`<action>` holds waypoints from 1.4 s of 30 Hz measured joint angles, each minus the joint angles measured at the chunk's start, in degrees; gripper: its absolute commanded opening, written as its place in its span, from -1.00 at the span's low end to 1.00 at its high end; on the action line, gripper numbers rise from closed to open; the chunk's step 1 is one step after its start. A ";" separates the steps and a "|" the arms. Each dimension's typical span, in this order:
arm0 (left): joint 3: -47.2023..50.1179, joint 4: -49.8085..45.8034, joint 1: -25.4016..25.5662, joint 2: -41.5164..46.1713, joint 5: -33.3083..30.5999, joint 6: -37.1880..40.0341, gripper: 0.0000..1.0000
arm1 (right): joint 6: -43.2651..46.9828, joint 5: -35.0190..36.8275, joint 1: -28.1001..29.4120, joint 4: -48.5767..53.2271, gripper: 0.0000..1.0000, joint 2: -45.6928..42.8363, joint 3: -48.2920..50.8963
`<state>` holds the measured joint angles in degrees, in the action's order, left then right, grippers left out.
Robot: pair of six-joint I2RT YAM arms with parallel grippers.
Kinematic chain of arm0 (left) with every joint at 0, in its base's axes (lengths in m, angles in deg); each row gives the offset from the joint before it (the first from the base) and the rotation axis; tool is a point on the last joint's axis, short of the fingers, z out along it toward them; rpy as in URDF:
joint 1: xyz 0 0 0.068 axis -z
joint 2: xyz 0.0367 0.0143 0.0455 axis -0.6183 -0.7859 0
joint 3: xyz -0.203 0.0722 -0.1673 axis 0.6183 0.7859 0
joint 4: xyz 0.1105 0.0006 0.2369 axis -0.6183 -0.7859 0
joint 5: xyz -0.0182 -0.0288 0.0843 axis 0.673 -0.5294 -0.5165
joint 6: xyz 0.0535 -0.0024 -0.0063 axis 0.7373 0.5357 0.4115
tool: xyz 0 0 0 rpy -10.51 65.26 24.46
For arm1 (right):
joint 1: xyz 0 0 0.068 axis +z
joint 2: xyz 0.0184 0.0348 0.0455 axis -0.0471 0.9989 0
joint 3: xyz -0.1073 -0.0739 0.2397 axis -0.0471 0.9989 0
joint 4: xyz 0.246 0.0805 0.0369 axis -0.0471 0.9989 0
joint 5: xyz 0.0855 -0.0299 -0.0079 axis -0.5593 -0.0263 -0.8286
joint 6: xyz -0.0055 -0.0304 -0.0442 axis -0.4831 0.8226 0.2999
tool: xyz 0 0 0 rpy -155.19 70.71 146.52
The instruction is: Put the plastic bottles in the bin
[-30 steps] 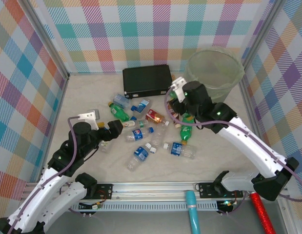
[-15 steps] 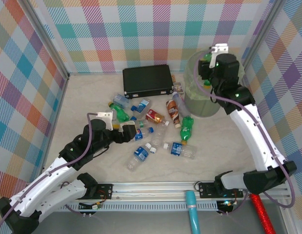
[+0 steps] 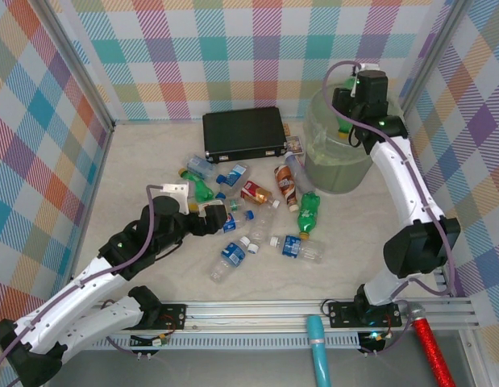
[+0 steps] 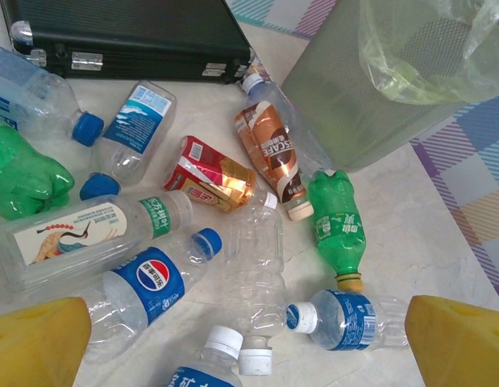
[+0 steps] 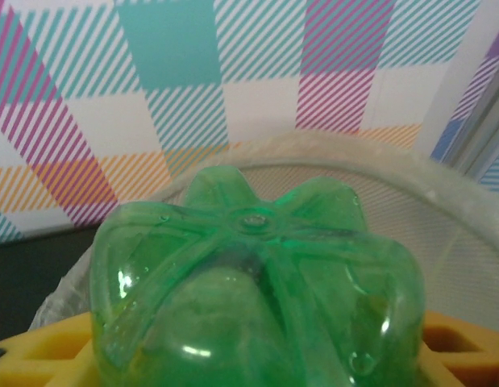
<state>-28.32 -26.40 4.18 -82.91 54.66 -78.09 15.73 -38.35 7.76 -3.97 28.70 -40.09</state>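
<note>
Though beside the bin [image 3: 338, 171], black case [image 3: 243, 133] apart

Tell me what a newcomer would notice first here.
The right gripper hangs over the pale-green bin at the back right, a green bottle between its fingers. Mid-table lies a jumble of plastic bottles, with the left gripper open at its near-left edge and a flat black case behind.

Top view high, looks down; left wrist close, shares bottles [image 4: 152, 282], bin [image 4: 346, 113].
</note>
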 measured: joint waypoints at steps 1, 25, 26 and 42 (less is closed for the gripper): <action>-0.24 -0.26 0.00 0.02 -0.17 0.00 0.99 | -0.07 -0.46 0.00 0.31 0.35 0.28 0.00; -1.18 -4.13 0.00 -3.28 -1.99 2.54 0.99 | -5.99 -15.37 6.08 5.01 0.98 -21.11 10.91; -1.29 -4.85 0.00 -3.91 -1.95 2.64 1.00 | -6.01 -15.61 7.43 4.76 0.98 -22.34 12.81; -3.80 -15.98 0.96 -15.21 0.11 4.09 0.56 | -10.67 -15.89 24.46 4.44 0.98 -35.19 35.34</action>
<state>-32.12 -42.37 5.14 -98.12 54.77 -74.00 5.06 -54.24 32.22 0.46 -6.49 -4.75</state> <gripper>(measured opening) 0.786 0.990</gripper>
